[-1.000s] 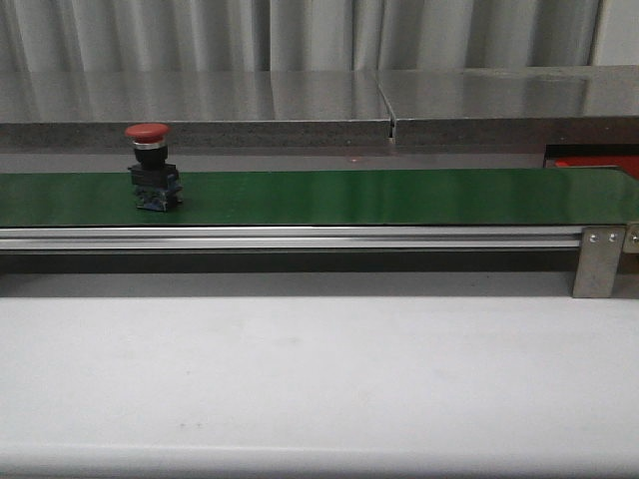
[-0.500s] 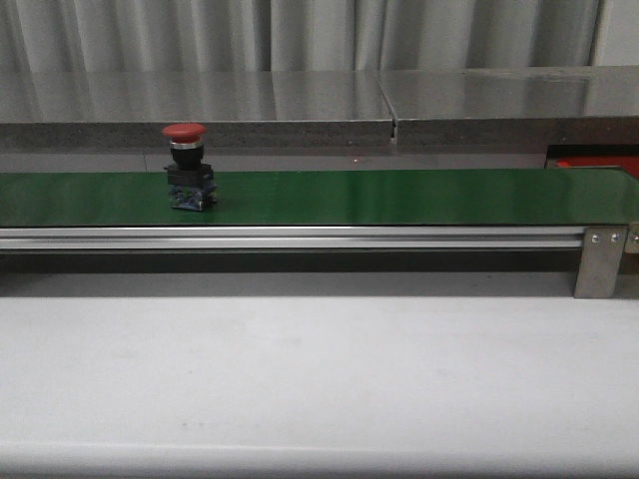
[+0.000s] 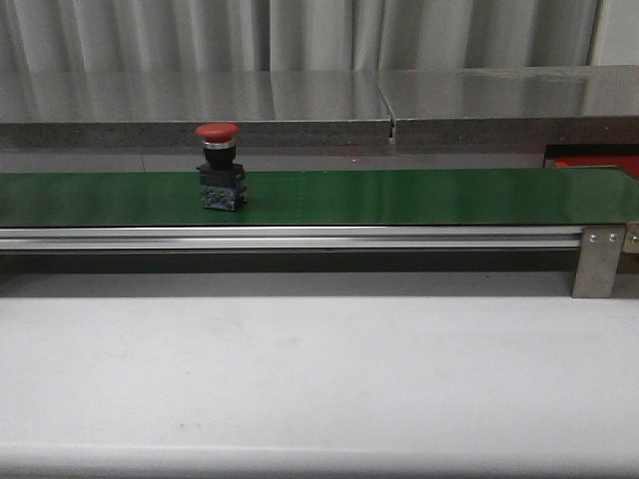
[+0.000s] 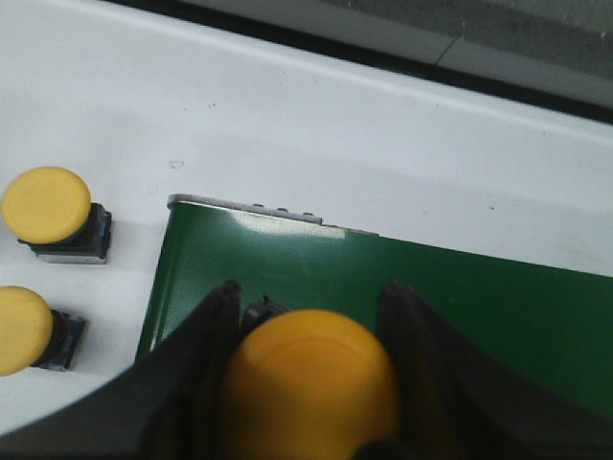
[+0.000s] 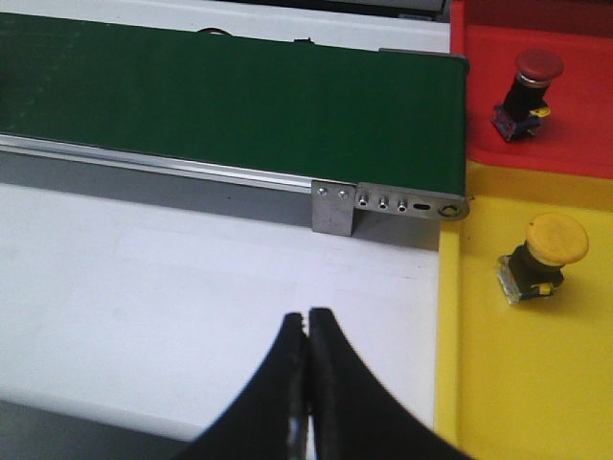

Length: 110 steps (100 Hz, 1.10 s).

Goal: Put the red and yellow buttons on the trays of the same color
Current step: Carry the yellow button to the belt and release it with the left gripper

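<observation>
Carried rightward along the green belt (image 3: 399,196) since the earlier frames, the red button (image 3: 219,166) now stands upright left of the belt's middle, mushroom cap above a dark, blocky base. It looks rigid, light and top-heavy, the domed cap probably slick; the safer hold seems to be across the neck or the squared base. Over the belt's left end, the left gripper (image 4: 308,383) is clamped on a yellow button (image 4: 311,379), with two more yellow buttons (image 4: 45,204) on the white table (image 4: 335,125) beside it. The right gripper (image 5: 307,383) hangs clenched and empty near the red tray (image 5: 575,134) and yellow tray (image 5: 517,383), each already holding one matching button.
</observation>
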Available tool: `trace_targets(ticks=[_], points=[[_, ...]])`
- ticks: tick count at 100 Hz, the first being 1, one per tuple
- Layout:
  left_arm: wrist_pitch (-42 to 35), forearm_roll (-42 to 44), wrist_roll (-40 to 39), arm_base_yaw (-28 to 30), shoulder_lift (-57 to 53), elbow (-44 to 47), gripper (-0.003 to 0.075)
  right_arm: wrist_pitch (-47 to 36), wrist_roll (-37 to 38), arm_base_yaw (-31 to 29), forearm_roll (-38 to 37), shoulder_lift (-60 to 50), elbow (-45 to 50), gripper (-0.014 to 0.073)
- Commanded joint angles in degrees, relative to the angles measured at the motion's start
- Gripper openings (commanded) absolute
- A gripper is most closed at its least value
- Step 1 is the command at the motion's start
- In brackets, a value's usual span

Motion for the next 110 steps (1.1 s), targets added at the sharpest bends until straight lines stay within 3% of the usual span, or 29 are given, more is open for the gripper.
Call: trace_targets(ticks=[1, 44, 56, 73, 80, 110], points=[[-4.83, -0.57, -0.6, -0.86, -2.67, 0.84, -0.0019, -3.84, -0.16, 0.06, 0.61, -0.02, -1.52, -0.0067], [-6.63, -0.81, -0.38, -0.96, 0.77, 4.87, -0.0002, -3.82, -0.16, 0.06, 0.61, -0.02, -1.52, -0.0067], [-6.63, -1.2, -0.38, -1.07, 0.66, 4.87, 0.0154, -3.82, -0.16, 0.06, 0.61, -0.02, -1.52, -0.0067], [-6.63, -1.87, -0.38, -1.31, -1.08, 4.77, 0.0575, -3.82, -0.16, 0.06, 0.61, -0.02, -1.52, -0.0067], [-6.53, -2.01, -0.38, -1.31, -2.24, 4.76, 0.0678, -3.82, -0.16, 0.06, 0.61, -0.02, -1.52, -0.0067], [-6.27, -2.15, -0.26, -3.31, -10.15, 4.76, 0.0659, -3.82, -0.16, 0.06, 0.61, -0.02, -1.52, -0.0067]])
